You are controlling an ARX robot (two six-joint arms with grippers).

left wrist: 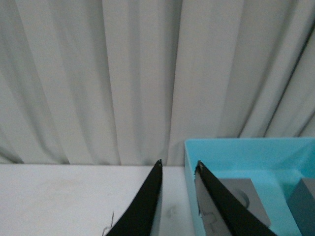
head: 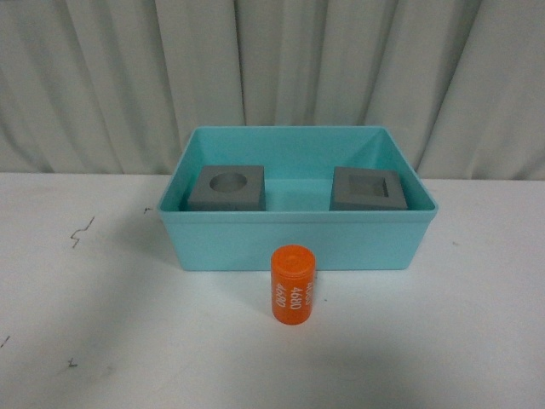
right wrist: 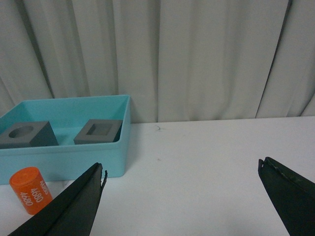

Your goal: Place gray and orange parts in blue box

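Left end effector point(left wrist: 179, 163): two thin, black, tapering blades with only a narrow gap between the tips; it grips nothing and is held high above the bench, well back from the box.
Right end effector point(right wrist: 180, 167): the same dark, pointed blades, spread wide apart with nothing between them, out over bare bench to the right of the box.
Box point(head: 294, 243): light turquoise plastic, smooth and slightly glossy, rectangular with a flat rolled rim and walls that slope a little inward; it sits toward the far edge of the bench, about mid-width.
Round cube point(head: 227, 189): matte gray block with sharp edges and a circular recess sunk in its top; it lies inside the box, close to the left wall.
Square cube point(head: 366, 189): the same matte gray, with a square recess in its top face; inside the box near the right wall, well apart from the other cube.
Cylinder point(head: 293, 285): orange, smooth, short and upright, with white digits "4680" running along its side; it stands on the bench outside the box, just before the near wall at mid-width. It does not touch the wall.
Bench point(head: 128, 341): flat, dull white, with a few dark scratches point(head: 81, 232) toward its left edge.
Curtain point(head: 102, 77): pale gray cloth in vertical folds behind the far edge.
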